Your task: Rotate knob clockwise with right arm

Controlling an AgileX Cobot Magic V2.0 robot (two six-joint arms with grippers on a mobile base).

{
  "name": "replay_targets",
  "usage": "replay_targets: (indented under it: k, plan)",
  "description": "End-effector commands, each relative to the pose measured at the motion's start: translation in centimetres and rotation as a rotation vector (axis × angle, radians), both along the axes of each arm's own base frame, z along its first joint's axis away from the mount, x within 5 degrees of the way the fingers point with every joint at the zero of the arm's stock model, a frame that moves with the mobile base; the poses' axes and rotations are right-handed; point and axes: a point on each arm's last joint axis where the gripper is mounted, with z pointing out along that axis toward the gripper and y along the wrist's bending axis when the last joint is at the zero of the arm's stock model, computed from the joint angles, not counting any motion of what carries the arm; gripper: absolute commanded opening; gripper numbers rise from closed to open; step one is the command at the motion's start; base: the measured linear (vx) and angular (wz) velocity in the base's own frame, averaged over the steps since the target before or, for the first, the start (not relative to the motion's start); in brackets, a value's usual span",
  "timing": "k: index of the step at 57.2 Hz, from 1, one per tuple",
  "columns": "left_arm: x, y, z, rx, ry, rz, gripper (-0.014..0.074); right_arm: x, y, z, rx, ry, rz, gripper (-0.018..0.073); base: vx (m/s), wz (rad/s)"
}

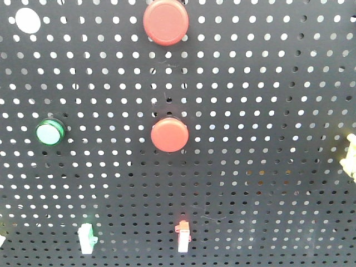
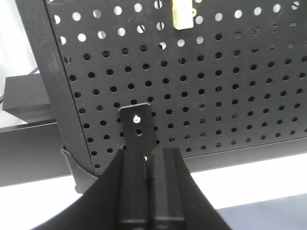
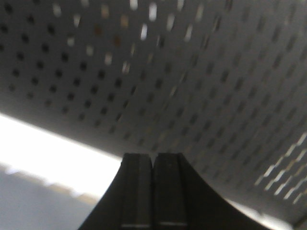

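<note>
Turning seems not yet begun: the black right gripper (image 3: 153, 160), fingers pressed together and empty, sits near the black perforated metal pegboard (image 3: 201, 96) (no knob in its view).

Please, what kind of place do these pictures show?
Probably a robot test bench in a lab, not a home. An upright black pegboard carries red push buttons, a green button and small switches, mounted like a practice control panel.

Blurred pegboard (image 3: 192, 72) ahead — right end effector (image 3: 153, 160) fingers pressed together.
</note>
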Motion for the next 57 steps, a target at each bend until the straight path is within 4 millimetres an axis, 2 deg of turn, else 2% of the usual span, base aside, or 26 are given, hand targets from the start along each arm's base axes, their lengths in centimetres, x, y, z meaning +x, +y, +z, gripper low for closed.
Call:
replay_targets:
  k: [1,9,14,24,32,37,45,52,57]
  plan:
    - [0.0,0.0,-0.2,-0.014,-0.068,0.002,-0.0006,0.0,0.4,0.8,-0.075,-0.102,0.042,-0.0004,0.00,0.00]
    - [0.0,0.0,-0.2,-0.014,-0.068,0.002,-0.0006,0.0,0.5,1.0,-0.097,-0.132,0.057,-0.0004,0.00,0.00]
    - [0.0,0.0,-0.2,-0.014,-0.068,0.002,-0.0006,0.0,0.9,1.8,-0.075,-0.216,0.097,-0.0004,0.00,0.00]
    - [0.0,0.0,-0.2,-0.014,-0.068,0.002,-0.0006,-0.4,1.4,3.5,0.288,-0.409,0.188,-0.0004,0.00,0.00]
    - [0.0,0.0,-0.2,-0.014,-0.068,0.002,-0.0006,-1.2,1.6,6.2,0.514,-0.553,0.273,-0.0004,0.00,0.00]
    - [0.0,0.0,-0.2,-0.014,-0.068,0.002,-0.0006,-2.0,1.6,9.2,0.594,-0.600,0.292,-0.0004,0.00,0.00]
    - [0.0,0.0,-0.2,-0.014,-0.068,0.002,-0.0006,-2.6,1.1,15.2,0.642,-0.587,0.238,-0.0004,0.00,0.00]
    - [0.0,0.0,-0.2,-0.014,-0.068,0.002,-0.0006,-1.8,0.7,21.4,0.645,-0.548,0.172,-0.0004,0.00,0.00]
    - [0.0,0.0,-0.2,-0.014,-0.068,0.002,-0.0006,-0.7,0.3,24.9,0.650,-0.511,0.125,-0.0004,0.00,0.00]
